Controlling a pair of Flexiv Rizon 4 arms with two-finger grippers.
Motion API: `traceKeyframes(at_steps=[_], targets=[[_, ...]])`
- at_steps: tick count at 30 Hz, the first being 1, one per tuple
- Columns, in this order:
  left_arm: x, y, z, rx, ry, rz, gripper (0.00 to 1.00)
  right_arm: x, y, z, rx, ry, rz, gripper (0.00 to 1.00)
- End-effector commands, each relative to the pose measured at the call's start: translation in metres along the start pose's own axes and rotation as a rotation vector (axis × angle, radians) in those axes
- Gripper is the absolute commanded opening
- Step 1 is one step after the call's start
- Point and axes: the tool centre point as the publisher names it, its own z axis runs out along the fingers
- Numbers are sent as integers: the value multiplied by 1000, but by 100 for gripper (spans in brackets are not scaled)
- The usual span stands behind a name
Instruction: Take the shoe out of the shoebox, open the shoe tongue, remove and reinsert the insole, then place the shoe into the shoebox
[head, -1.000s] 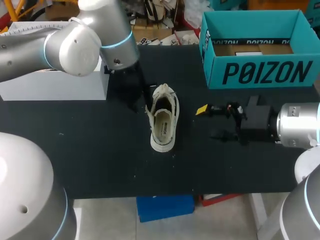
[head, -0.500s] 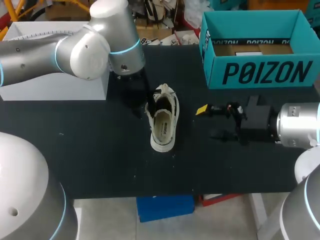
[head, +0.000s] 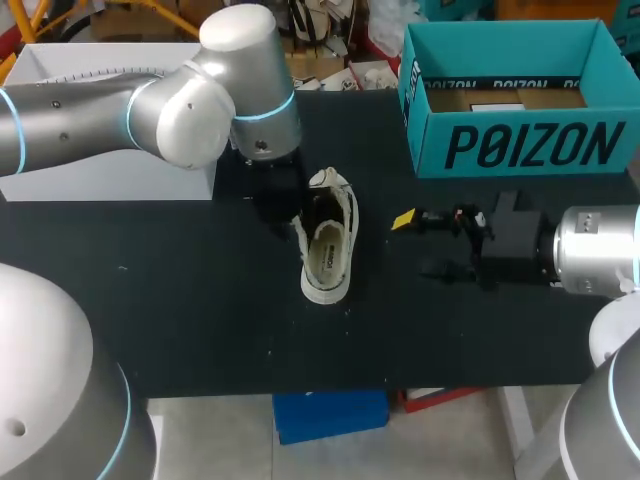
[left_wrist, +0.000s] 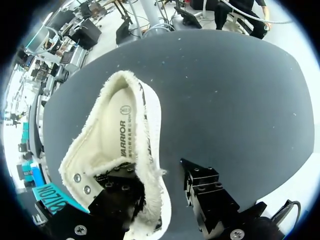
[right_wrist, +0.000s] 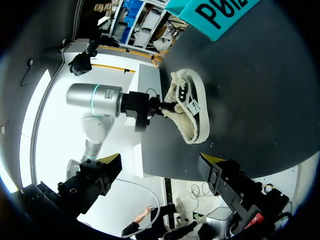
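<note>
1. A white low-top shoe with a frayed collar sits on the black table, well apart from the teal shoebox — dark lettering on its front.
2. The left wrist view shows the printed insole. There the left gripper is spread, one finger inside the shoe and one outside.
3. The right gripper — fingers apart, beside the shoe.

- In the head view the left gripper is dark against the dark table, so its fingers cannot be made out. It also covers part of the left edge of the shoe.
- In the left wrist view one finger covers the laced part of the shoe. The toe is lost at the black rim.
- The front of the insole is hidden under that finger.
- The shoebox is cut off at the head view's right edge.
- Only one yellow tip of the right gripper shows in the head view.
</note>
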Motion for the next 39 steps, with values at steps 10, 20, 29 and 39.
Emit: traceKeyframes(at_steps=[10,20,29,39], targets=[[-6,7,12,-38,42,25,36,1,0,1,-1,-2,0,100],[-7,9,13,-62,84,40,0,1,0,1,-1,-2,0,100],[-8,3,-4,-27,38,40,0,1,0,1,-1,-2,0,100],[-16,-6,-62,-55,7,54,0,1,0,1,-1,-2,0,100]])
